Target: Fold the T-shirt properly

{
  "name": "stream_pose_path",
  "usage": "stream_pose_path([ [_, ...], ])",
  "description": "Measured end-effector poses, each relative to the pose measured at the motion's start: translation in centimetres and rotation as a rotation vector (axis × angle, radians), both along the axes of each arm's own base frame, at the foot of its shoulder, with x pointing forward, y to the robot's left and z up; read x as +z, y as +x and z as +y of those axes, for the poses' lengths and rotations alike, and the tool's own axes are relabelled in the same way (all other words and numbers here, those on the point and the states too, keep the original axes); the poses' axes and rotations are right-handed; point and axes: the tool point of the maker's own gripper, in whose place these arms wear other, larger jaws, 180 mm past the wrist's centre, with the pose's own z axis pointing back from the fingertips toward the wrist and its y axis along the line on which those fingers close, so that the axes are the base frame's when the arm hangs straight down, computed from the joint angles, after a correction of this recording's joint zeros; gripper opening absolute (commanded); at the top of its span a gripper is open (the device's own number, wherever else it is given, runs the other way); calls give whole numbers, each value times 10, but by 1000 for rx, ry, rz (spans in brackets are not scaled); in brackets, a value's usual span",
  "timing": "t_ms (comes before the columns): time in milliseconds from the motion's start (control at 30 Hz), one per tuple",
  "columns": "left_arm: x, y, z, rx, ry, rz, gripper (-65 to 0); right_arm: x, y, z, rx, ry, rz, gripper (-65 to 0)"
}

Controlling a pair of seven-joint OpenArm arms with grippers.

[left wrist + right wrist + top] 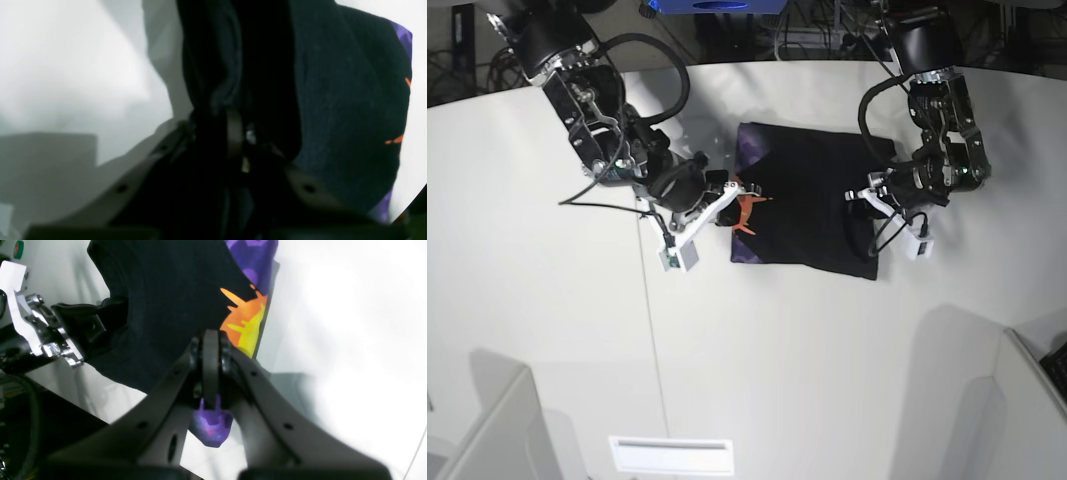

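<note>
The black T-shirt (807,200) lies as a folded rectangle in the middle of the white table (757,350). My right gripper (727,203) is shut on its left edge, where an orange and purple print shows. In the right wrist view the fingers (210,350) pinch the cloth (166,306), and a purple bit sticks out below them. My left gripper (867,200) is shut on the shirt's right edge. In the left wrist view black cloth (350,100) bunches between its closed fingers (235,130). The left gripper also shows in the right wrist view (96,320), across the shirt.
White panels stand at the front left (487,420) and front right (987,390) of the table. A white slotted plate (672,445) lies at the front edge. A thin seam (652,330) runs across the table. Cables and equipment crowd the back edge (807,40).
</note>
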Motion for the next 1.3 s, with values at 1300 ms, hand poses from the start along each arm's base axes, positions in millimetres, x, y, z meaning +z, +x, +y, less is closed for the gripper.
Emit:
stream_pose_path([
  [1300, 33, 62, -149, -958, 423, -171, -650, -20, -27, -195, -707, 6, 84, -650],
])
